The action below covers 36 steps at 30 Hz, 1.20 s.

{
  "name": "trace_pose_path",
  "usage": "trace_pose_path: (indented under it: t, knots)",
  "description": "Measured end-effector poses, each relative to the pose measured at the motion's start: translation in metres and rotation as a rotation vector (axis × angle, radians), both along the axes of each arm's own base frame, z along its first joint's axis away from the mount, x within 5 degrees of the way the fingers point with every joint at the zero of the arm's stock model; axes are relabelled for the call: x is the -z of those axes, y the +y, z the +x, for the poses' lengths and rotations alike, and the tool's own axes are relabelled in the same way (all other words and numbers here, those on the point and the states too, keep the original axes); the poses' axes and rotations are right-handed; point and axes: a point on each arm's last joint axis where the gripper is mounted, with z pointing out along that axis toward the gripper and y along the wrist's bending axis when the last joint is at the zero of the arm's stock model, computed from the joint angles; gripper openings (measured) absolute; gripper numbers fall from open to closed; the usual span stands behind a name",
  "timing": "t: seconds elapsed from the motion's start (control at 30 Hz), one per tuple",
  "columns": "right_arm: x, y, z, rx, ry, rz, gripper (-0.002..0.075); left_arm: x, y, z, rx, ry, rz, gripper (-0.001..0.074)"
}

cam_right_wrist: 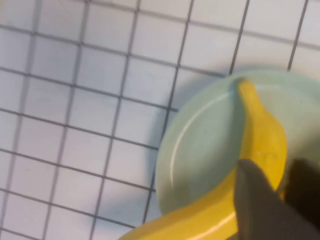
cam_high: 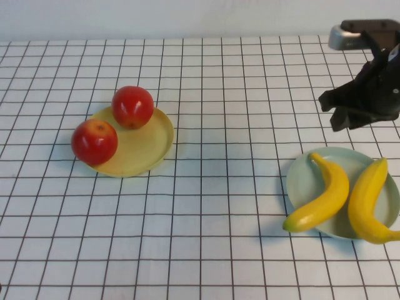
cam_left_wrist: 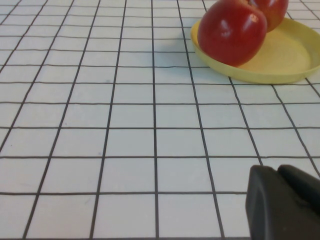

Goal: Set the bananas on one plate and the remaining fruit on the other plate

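Two red apples sit on the pale yellow plate at the left. Two yellow bananas lie side by side on the mint-green plate at the right front. My right gripper hangs above the table just behind that plate, open and empty. In the right wrist view its fingers hover over one banana and the mint plate. My left gripper is shut and empty, low over the table. An apple and the yellow plate lie ahead of it.
The table is covered by a white cloth with a black grid. A white wall runs along the far edge. The right arm's body stands at the far right corner.
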Motion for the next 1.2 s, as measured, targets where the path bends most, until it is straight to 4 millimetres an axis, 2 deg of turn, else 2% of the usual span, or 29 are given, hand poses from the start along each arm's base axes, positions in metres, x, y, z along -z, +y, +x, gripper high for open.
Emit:
trace_pose_path:
  t: [0.03, 0.13, 0.23, 0.4, 0.57, 0.83, 0.97, 1.2]
  knots:
    - [-0.008, -0.002, -0.007, 0.002, -0.035, 0.015, 0.0143, 0.000, 0.000, 0.000, 0.000, 0.000, 0.000, -0.0004]
    - [-0.027, -0.008, -0.029, 0.014, -0.146, 0.048, 0.0034, 0.000, 0.000, 0.000, 0.000, 0.000, 0.000, -0.0004]
    - [-0.043, -0.017, -0.059, 0.033, -0.294, 0.087, -0.0001, 0.000, 0.000, 0.000, 0.000, 0.000, 0.000, -0.0004]
    - [-0.052, -0.031, -0.112, 0.028, -0.527, 0.165, -0.0011, 0.000, 0.000, 0.000, 0.000, 0.000, 0.000, -0.0004]
    - [-0.045, -0.041, -0.170, -0.091, -0.668, 0.181, -0.0013, 0.000, 0.000, 0.000, 0.000, 0.000, 0.000, -0.0004]
    - [-0.018, -0.065, -0.236, -0.114, -0.836, 0.101, -0.0014, 0.000, 0.000, 0.000, 0.000, 0.000, 0.000, -0.0004]
    - [0.001, -0.076, -0.260, -0.103, -0.958, 0.073, -0.0014, 0.000, 0.000, 0.000, 0.000, 0.000, 0.000, -0.0004]
    - [0.034, -0.086, -0.286, -0.074, -1.046, 0.071, -0.0014, 0.000, 0.000, 0.000, 0.000, 0.000, 0.000, -0.0004]
